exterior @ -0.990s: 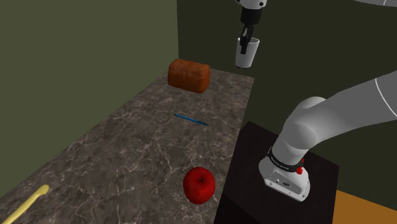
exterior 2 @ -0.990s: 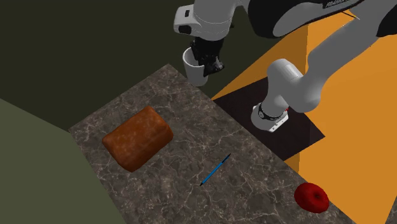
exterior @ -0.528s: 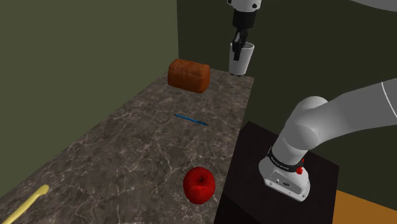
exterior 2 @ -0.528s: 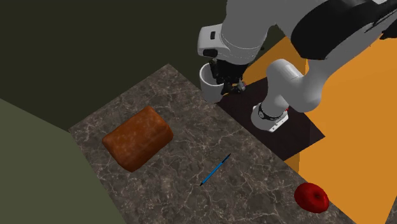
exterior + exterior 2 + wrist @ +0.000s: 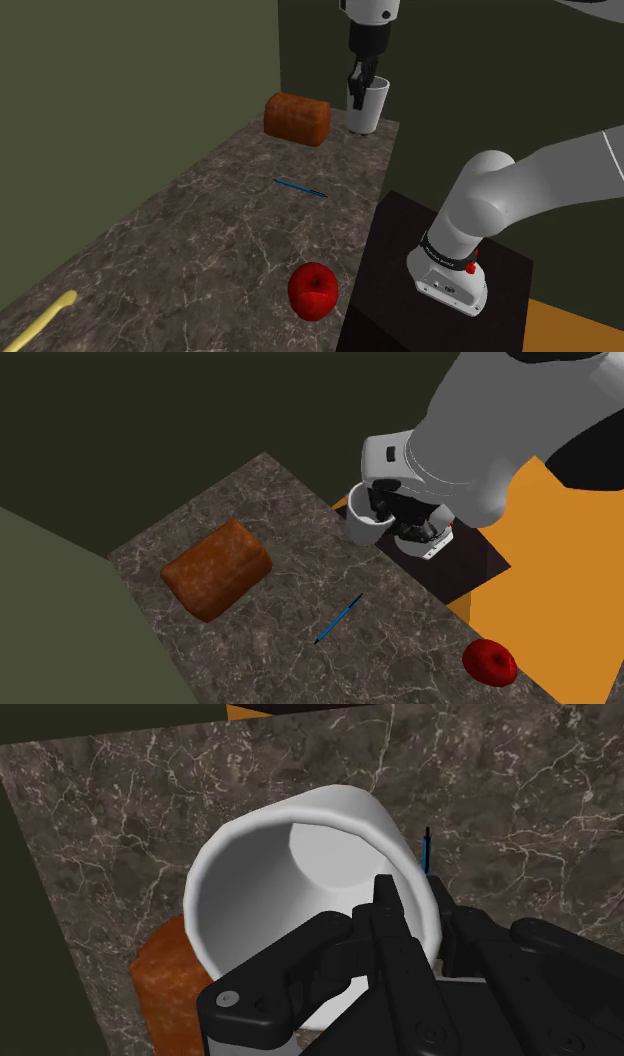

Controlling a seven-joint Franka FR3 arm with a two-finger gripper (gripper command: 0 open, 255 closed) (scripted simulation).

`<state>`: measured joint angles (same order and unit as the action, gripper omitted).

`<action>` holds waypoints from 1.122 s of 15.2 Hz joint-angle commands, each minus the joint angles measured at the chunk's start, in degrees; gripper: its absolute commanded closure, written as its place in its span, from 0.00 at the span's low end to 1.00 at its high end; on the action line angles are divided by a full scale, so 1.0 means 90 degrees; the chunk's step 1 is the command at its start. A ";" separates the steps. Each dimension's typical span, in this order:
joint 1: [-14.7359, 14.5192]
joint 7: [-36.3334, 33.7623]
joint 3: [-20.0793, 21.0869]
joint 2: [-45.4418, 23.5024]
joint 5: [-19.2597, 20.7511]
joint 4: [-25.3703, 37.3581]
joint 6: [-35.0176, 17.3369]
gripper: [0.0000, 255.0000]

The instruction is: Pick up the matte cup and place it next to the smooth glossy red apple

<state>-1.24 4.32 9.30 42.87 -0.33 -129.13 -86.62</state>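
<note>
A plain white cup point(image 5: 369, 107) hangs in the air over the far end of the marble counter point(image 5: 200, 240), close to the brown loaf point(image 5: 297, 118). My black gripper point(image 5: 358, 86) is shut on its rim, one finger inside and one outside the wall. The wrist view looks into the cup point(image 5: 300, 874), with the gripper point(image 5: 412, 909) clamped on its wall. From the second exterior view the cup point(image 5: 366, 520) is carried above the counter's edge. The red apple point(image 5: 313, 291) lies at the near end of the counter, by the stand; it also appears as the apple point(image 5: 489, 661).
A blue pen point(image 5: 300, 188) lies mid-counter between loaf and apple. A thin yellow stick-like thing rests at the near corner on the shoulder view's left. The dark stand point(image 5: 440, 290) borders the counter beside the apple. Olive walls close off the far side.
The arm has carried the cup down and towards the shoulder view's left, from beyond the counter's corner to above its far end near the loaf. The grip is unchanged.
</note>
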 commanded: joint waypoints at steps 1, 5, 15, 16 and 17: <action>-0.0090 -0.0336 0.0297 -0.0042 -0.0199 0.0056 0.0019 1.00; -0.0242 -0.0959 0.0860 -0.0179 -0.0550 0.0264 0.0081 1.00; -0.0409 -0.2584 0.2352 -0.1019 -0.1174 0.1251 0.0104 1.00; -0.0406 -0.2756 0.2514 -0.1143 -0.1204 0.1386 0.0099 1.00; -0.0398 -0.2906 0.2656 -0.1255 -0.1224 0.1508 0.0095 1.00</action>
<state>-4.87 -20.11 31.60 32.77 -11.02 -116.58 -85.41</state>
